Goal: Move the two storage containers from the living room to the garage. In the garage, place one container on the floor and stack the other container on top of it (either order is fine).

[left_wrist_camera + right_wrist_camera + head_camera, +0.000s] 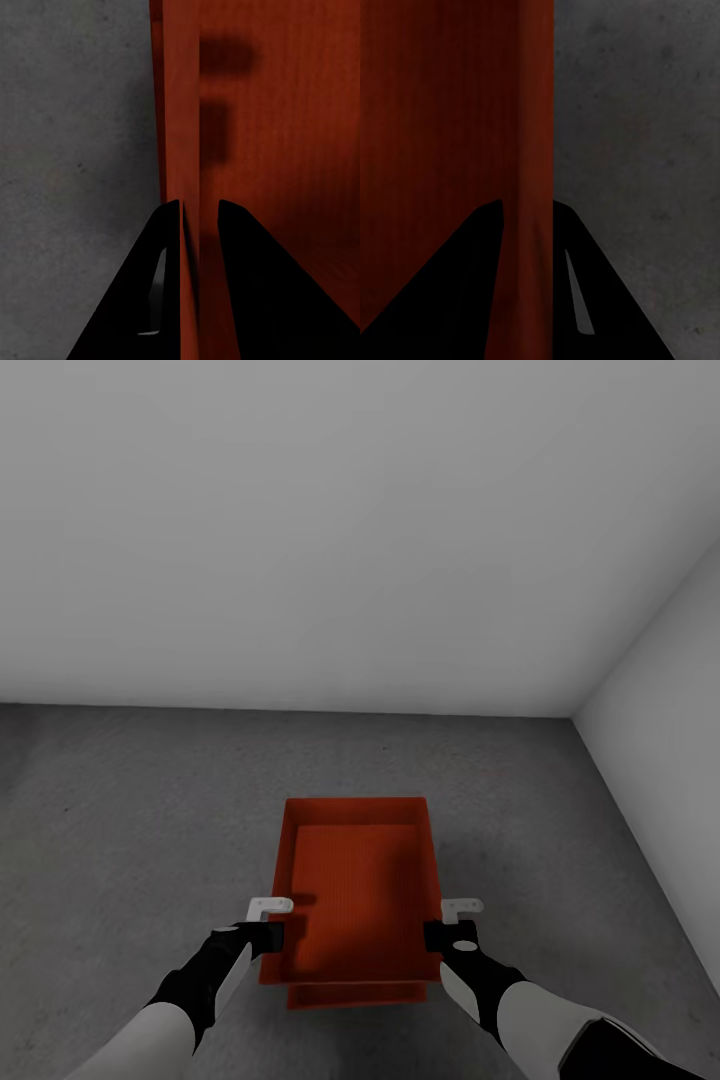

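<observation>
In the head view an orange-red storage container (355, 880) sits straight ahead over the garage's dark grey floor (130, 810), held by both side walls. Under its near end shows the rim of the other storage container (355, 994); I cannot tell whether the two touch. My left gripper (272, 935) is shut on the upper bin's left wall, which the left wrist view shows as container wall (187, 135) between black fingers (150, 285). My right gripper (440, 935) is shut on the right wall, seen in the right wrist view as container wall (536, 112) between the right gripper (526, 206) fingers.
A plain white wall (300, 510) stands across the front, a short way beyond the bins. Another white wall (670, 690) closes the right side and meets it in a corner. Rough grey floor spreads to the left and right of the bins.
</observation>
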{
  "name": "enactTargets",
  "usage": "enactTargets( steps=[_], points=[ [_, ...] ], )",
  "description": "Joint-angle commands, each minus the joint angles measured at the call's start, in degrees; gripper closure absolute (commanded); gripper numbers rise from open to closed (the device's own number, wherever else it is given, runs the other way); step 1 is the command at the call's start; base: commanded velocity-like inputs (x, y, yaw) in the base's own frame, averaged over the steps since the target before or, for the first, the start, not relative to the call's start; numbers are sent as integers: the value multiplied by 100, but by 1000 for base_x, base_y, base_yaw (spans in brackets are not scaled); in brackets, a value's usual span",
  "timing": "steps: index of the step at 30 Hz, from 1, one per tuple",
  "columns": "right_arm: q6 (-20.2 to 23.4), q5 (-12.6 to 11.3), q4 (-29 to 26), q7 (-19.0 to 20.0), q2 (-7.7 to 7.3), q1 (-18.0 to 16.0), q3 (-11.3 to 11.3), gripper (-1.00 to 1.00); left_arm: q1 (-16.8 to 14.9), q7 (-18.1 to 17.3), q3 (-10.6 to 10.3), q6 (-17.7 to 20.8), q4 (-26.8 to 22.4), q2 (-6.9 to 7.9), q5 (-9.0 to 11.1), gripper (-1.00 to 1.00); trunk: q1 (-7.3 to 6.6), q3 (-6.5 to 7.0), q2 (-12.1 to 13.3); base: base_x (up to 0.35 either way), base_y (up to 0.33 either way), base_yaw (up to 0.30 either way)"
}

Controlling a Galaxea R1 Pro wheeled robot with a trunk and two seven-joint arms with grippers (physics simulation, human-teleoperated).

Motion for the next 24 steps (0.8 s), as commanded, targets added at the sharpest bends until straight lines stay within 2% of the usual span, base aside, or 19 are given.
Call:
enactTargets(
  steps=[1,16,24],
  points=[
    [-105,51,-7,-374,-64,-6,-195,100,1,24,47,36,3,7,-33,100,1,-4,-4,0,0,0],
    [-95,53,-7,-374,-64,-6,-195,100,1,24,47,37,3,4,-33,100,1,-4,-4,0,0,0],
    [-102,52,-7,-374,-63,-6,-195,100,1,24,47,43,33,-1,-33,100,176,-147,-325,0,0,0]
  ],
)
